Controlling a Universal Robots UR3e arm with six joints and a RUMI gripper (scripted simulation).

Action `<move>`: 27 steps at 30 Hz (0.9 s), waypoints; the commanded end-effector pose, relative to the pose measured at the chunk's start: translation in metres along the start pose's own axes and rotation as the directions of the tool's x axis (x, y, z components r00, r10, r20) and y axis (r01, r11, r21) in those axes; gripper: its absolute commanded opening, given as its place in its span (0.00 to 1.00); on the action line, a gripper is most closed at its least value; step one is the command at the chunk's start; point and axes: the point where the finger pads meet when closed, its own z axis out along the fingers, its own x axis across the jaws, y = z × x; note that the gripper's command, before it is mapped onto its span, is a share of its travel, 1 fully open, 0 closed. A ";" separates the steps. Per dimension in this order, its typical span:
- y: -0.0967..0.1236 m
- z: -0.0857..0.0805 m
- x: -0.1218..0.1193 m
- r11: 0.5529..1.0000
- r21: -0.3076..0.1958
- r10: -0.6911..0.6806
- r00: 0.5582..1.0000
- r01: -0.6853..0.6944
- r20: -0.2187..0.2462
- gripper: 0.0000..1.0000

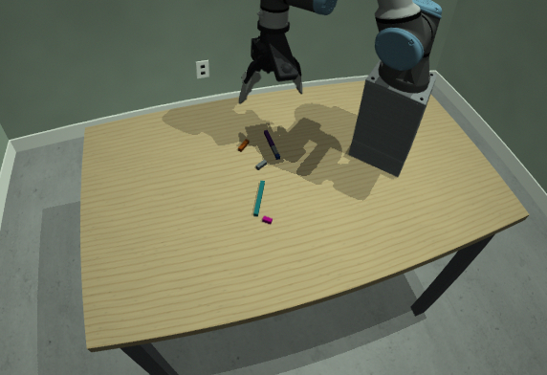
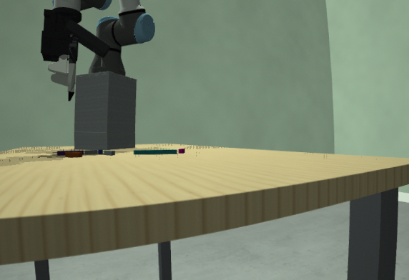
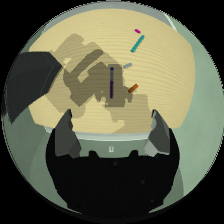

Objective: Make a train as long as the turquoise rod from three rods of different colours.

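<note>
A purple rod, a grey rod and a blue rod lie flat in a straight line, grey in the middle, with no gap visible. The turquoise rod lies apart from them. My gripper is open and empty, high above the table beyond the purple end of the line.
A second grey rod lies apart near the blue end. An orange rod lies beside the line, separated. A magenta rod lies near the turquoise rod's end.
</note>
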 end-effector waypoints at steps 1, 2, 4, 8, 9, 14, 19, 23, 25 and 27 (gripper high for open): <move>0.001 -0.016 0.000 1.000 0.000 0.000 1.000 0.000 0.000 1.00; 0.000 -0.019 0.000 1.000 0.000 0.000 1.000 0.000 0.000 1.00; 0.001 -0.026 0.000 1.000 0.000 0.000 1.000 0.000 0.000 1.00; 0.000 -0.039 0.000 1.000 0.000 0.000 1.000 0.000 0.000 1.00; 0.000 -0.039 0.000 1.000 0.000 0.000 1.000 0.000 0.000 1.00; 0.000 -0.051 0.000 1.000 0.000 0.000 1.000 0.000 0.000 1.00; 0.000 -0.060 0.000 1.000 0.000 0.000 1.000 0.000 0.000 1.00; 0.000 -0.063 0.000 1.000 0.000 0.000 1.000 0.000 0.000 1.00; 0.000 -0.063 0.000 1.000 0.000 0.000 1.000 0.000 0.000 1.00; 0.000 -0.063 0.000 1.000 0.000 0.000 1.000 0.000 0.000 1.00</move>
